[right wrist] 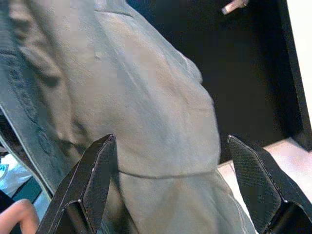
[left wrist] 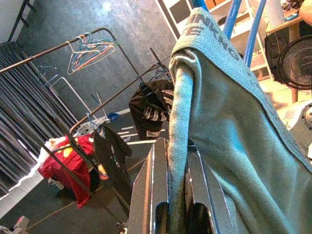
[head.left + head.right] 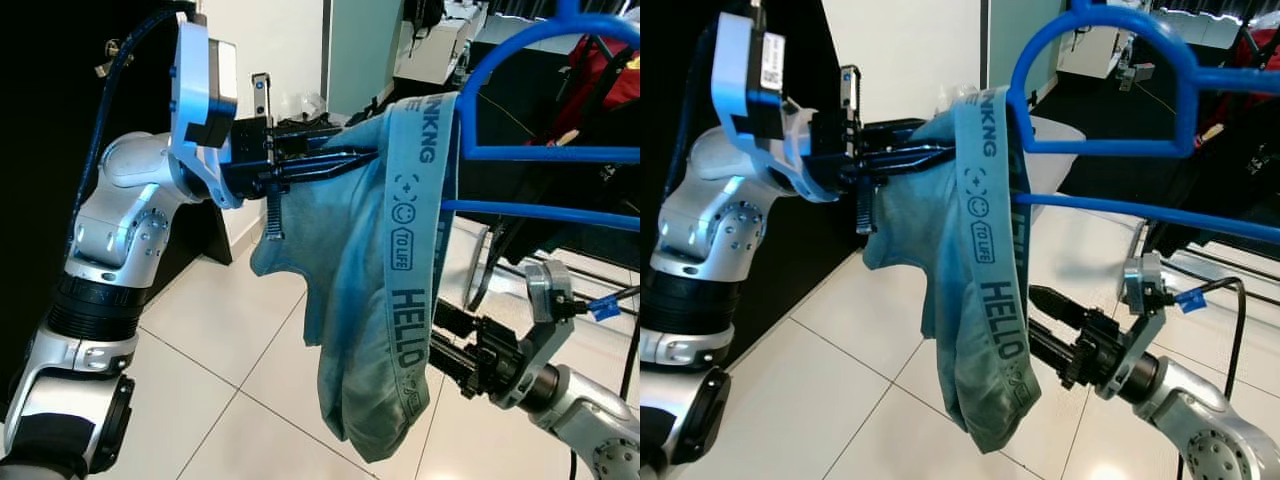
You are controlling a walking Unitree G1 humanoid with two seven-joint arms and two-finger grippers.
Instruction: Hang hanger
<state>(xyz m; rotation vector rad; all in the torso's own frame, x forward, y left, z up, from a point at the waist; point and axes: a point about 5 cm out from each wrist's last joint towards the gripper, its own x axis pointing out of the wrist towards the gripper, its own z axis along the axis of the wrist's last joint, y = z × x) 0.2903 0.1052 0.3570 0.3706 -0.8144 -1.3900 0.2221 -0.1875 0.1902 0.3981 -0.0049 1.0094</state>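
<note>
Left eye view. Blue hanger [image 3: 540,150], plastic, held high at upper right; who or what holds it cannot be seen. Teal garment [image 3: 385,270] with a lettered waistband is draped over the hanger's left end and hangs down over the tiled floor [image 3: 210,400]. Left hand [image 3: 335,160], raised to hanger height, is clenched on a fold of the garment near its top, probably to keep the cloth from sliding off the hanger while it is carried. Right hand [image 3: 450,340] sits low, just beside the garment's hanging part; it appears placed to steady or gather the loose cloth.

Right eye view. Same items. The hanger's curved top [image 3: 1110,40] and two lower bars run off to the right. Right hand's fingers reach toward the garment's lower part; contact cannot be told.

Left wrist view. Fingers [image 2: 151,190] closed with a ridge of garment pinched between them. Beyond: clothes rack [image 2: 83,97] with spare hangers [image 2: 90,48] on its rail, a black shirt [image 2: 151,112] and a red garment [image 2: 66,161] hanging. This rail is the likely destination; the blue hanger is not yet on it.

Right wrist view. Fingers [image 1: 95,180] spread wide, released, nothing between them; the garment is close ahead. A person's fingertip [image 1: 14,214] at the frame corner.
</note>
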